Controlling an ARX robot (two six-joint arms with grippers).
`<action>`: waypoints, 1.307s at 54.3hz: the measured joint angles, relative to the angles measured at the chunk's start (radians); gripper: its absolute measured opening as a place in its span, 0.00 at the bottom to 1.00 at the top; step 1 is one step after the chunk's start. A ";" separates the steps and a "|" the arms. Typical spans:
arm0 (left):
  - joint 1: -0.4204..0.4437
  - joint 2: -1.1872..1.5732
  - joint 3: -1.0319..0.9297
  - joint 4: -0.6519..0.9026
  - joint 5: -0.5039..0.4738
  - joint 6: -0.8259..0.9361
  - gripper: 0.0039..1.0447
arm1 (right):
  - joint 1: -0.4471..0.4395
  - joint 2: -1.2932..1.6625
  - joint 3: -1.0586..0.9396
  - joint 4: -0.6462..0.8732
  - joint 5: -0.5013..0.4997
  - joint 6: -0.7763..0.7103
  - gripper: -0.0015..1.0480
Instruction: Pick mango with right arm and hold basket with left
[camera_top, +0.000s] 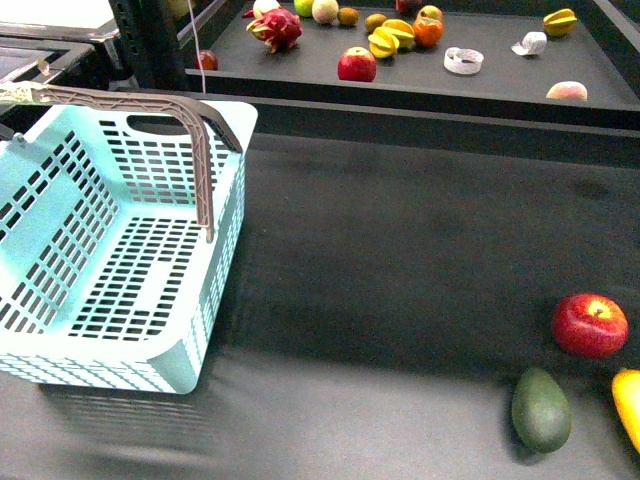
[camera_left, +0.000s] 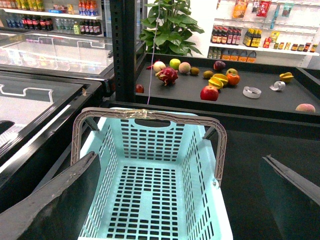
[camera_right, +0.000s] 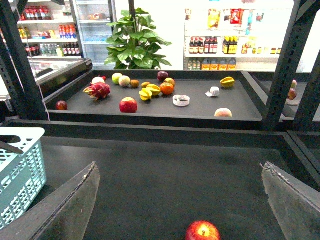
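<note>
At far right of the front view, near the mat's front edge, mango (camera_top: 630, 408) lies cut off by the frame. Only its yellow-orange left side shows. Green fruit (camera_top: 541, 409) sits just beside it on the left, with a narrow gap, not touching. Apple (camera_top: 590, 325) lies behind both, farther from the robot and apart from each. All three rest on the black mat (camera_top: 400, 260).

A wide bare stretch of mat runs from this cluster leftward to the basket (camera_top: 110, 365). Basket is at left and empty, its right wall facing the open stretch and its left side cut by the frame. Handle (camera_top: 203, 150) is raised over the far end, tilted. Behind the mat comes a raised edge, then a tray (camera_top: 600, 75) with scattered fruit, well apart from the task items.

Right gripper (camera_right: 180, 165) has its jaws spread wide, holding nothing, above bare mat. The apple shows at the bottom edge of the right wrist view, roughly midway between the fingers, untouched. A basket corner shows at one side.

Left gripper (camera_left: 180, 156) has its jaws spread wide above the basket's near end. One finger (camera_left: 60, 200) overlaps the basket's side wall in the picture; contact cannot be told. The other finger lies off the opposite rim, over mat.
</note>
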 joint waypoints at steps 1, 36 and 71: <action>0.000 0.000 0.000 0.000 0.000 0.000 0.95 | 0.000 0.000 0.000 0.000 0.000 0.000 0.92; 0.000 0.000 0.000 0.000 0.000 0.000 0.95 | 0.000 0.000 0.000 0.000 0.000 0.000 0.92; -0.099 1.220 0.248 0.816 -0.222 -0.252 0.95 | 0.000 0.000 0.000 0.000 0.000 0.000 0.92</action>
